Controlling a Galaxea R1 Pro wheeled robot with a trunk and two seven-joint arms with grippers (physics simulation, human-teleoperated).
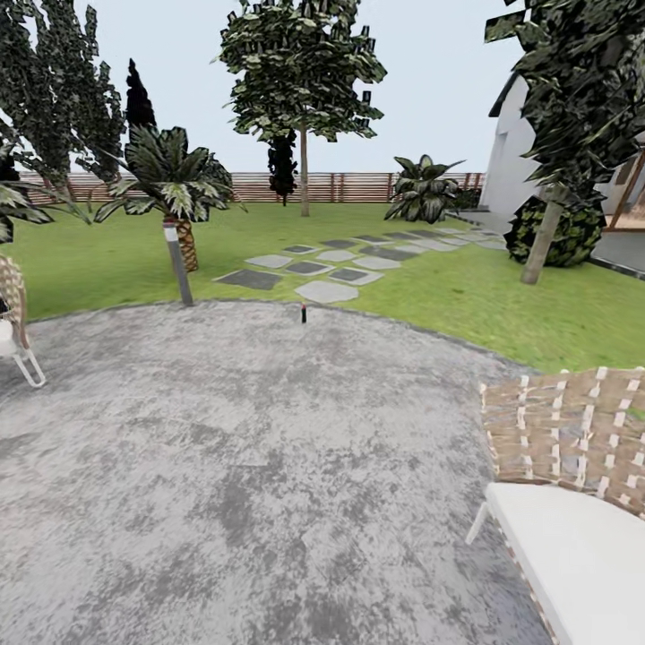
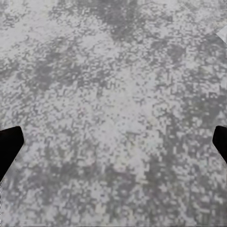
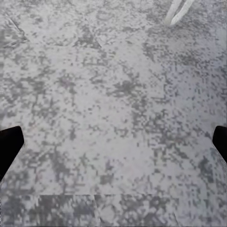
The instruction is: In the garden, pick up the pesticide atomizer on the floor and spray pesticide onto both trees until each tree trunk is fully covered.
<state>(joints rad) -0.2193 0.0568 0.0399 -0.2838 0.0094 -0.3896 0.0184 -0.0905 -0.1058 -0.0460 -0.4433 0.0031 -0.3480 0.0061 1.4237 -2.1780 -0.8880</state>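
Head view shows us on a round grey patio (image 1: pixel 251 466) with the lawn (image 1: pixel 98 255) beyond it and the slat fence (image 1: pixel 358 186) at the far edge. At the patio's far rim, where paving meets grass, stands the atomizer (image 1: pixel 304 313), a small dark upright thing with a red tip, just in front of the stepping stones (image 1: pixel 327 291). One tree (image 1: pixel 304 161) rises at the far end of the lawn near the fence; the other tree (image 1: pixel 543 242) leans at the right, beside a round bush (image 1: pixel 557 231) and the white house (image 1: pixel 524 161). A short post (image 1: pixel 177 264) and a palm (image 1: pixel 179 193) stand at the patio's far left rim. Woven chairs sit at the left edge (image 1: pixel 12 322) and the near right corner (image 1: pixel 573 484).

Our left gripper (image 2: pixel 113 146) and right gripper (image 3: pixel 113 146) both hang over bare paving; only dark finger edges (image 2: pixel 9 146) show at the sides, set wide apart with nothing between them.
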